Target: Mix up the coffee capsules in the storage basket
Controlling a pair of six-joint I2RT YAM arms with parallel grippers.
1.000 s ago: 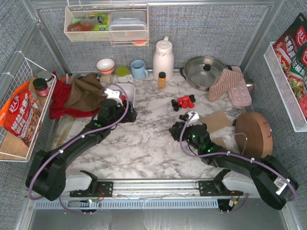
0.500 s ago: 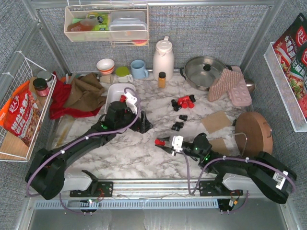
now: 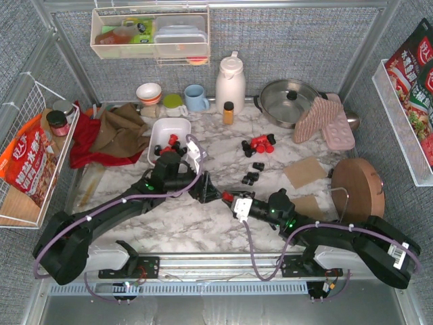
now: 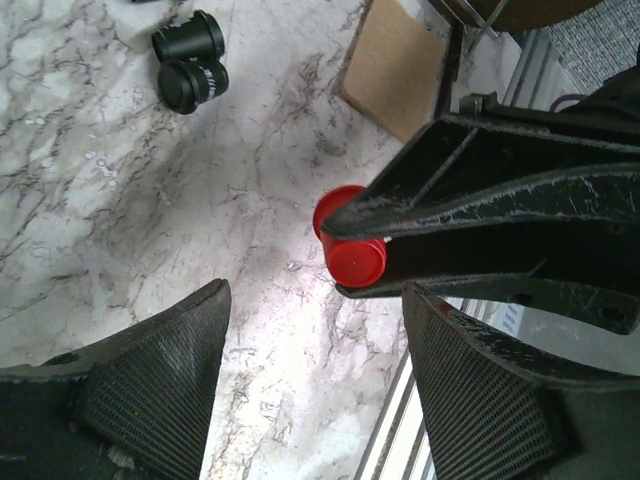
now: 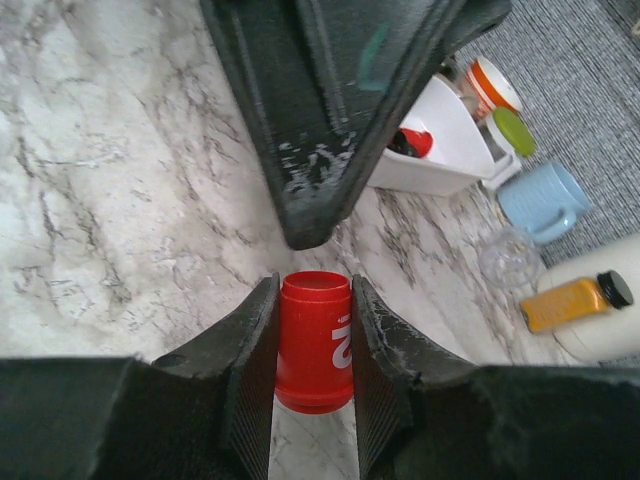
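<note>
My right gripper point(image 3: 229, 198) is shut on a red coffee capsule point(image 5: 314, 340), held above the marble top at the table's middle; the capsule also shows in the left wrist view point(image 4: 350, 247). My left gripper point(image 3: 211, 192) is open and empty, tip to tip with the right one, its jaws wide apart just short of the capsule. The white storage basket point(image 3: 158, 133) sits behind the left arm with several red and black capsules point(image 3: 166, 143) in it. More red capsules point(image 3: 260, 143) and black capsules point(image 3: 252, 177) lie loose on the marble to the right.
An amber bottle point(image 3: 229, 112), white thermos point(image 3: 230, 82), blue mug point(image 3: 196, 98), steel pot point(image 3: 287, 100) and pink mitt point(image 3: 325, 122) stand along the back. Cloths point(image 3: 108, 132) lie back left. Cardboard point(image 3: 304, 172) and a round wooden board point(image 3: 357, 189) lie at right.
The right gripper carried the red capsule from the right side leftward to the table's middle. The left gripper swung from over the basket forward and right to meet it, uncovering the basket.
</note>
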